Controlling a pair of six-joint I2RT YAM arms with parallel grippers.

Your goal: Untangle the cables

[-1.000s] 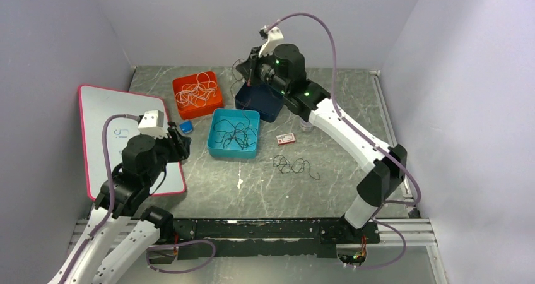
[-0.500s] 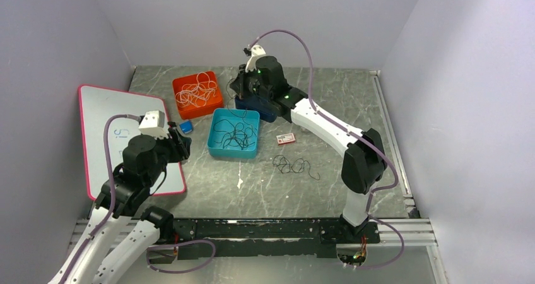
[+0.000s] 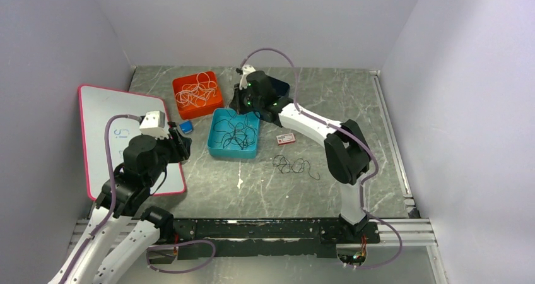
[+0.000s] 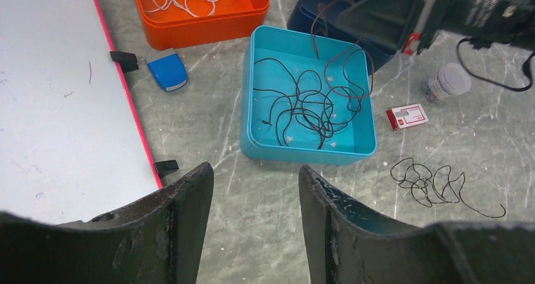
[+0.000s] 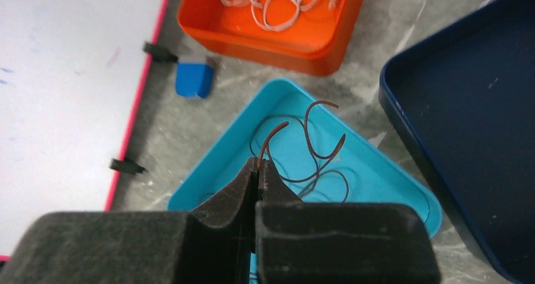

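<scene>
Well, our right gripper (image 5: 257, 164) has its fingers pressed together, pinching one thin dark cable (image 5: 305, 125). The cable curls out past the fingertips and down into the blue-green tray (image 5: 372, 170) just below, where the other black cables (image 4: 309, 101) lie in a heap. Our left gripper (image 4: 254, 173) is spread and holds nothing, well apart by the whiteboard (image 4: 57, 88). We think the right arm is nearer, so it should let the cable go into the tray.
</scene>
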